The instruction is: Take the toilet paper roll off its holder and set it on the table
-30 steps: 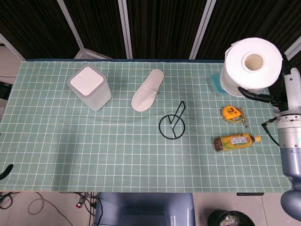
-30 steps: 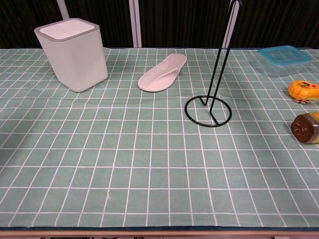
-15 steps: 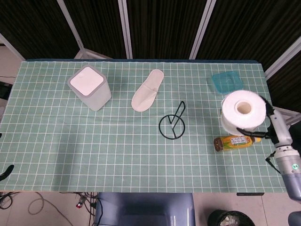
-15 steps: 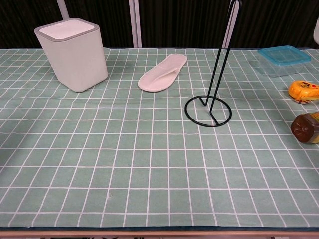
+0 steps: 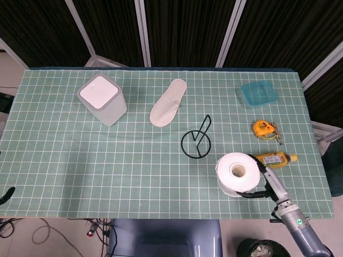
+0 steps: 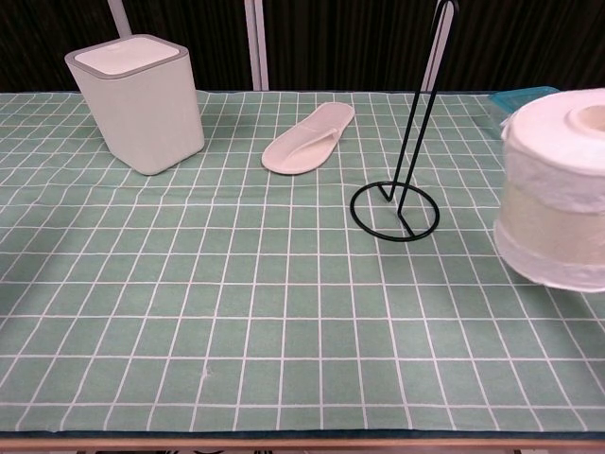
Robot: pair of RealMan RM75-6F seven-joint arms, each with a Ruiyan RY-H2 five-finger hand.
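Observation:
My right hand [image 5: 263, 181] grips the white toilet paper roll [image 5: 236, 173] from its right side, core hole facing up, low over the front right of the table. The roll [image 6: 558, 189] fills the right edge of the chest view, and no hand shows there. Whether the roll touches the cloth I cannot tell. The black wire holder [image 5: 196, 142] stands bare in the middle, just up and left of the roll; its upright rod and ring base [image 6: 396, 210] show plainly. Of my left hand only a black fingertip is seen, at the left edge of the head view.
A grey lidded bin [image 5: 102, 99] stands at the back left and a white slipper [image 5: 168, 103] lies behind the holder. Right of the roll lie a drink bottle [image 5: 276, 158], a yellow tape measure [image 5: 263, 128] and a blue lidded box [image 5: 258, 93].
My right hand has carried the roll from high at the back right down and leftward to the front of the table. It now hides the tape and bottle in the chest view.

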